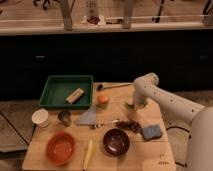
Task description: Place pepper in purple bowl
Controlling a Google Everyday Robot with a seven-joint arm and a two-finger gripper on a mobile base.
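The round dark purple bowl (116, 141) is glossy inside, and the orange-red bowl (60, 148) looks like smooth plastic. The pale table (77, 132) is matt wood. The small grey cup (64, 118) gleams like metal. The gripper (134, 103), on a smooth white arm, hangs low over the table's far right.

The tool (133, 104) sits low over the right side of the table (151, 114), well apart from the purple bowl (116, 142).

Tbl (75, 131): purple bowl (116, 141), tray (66, 91); pincer (131, 104) above.
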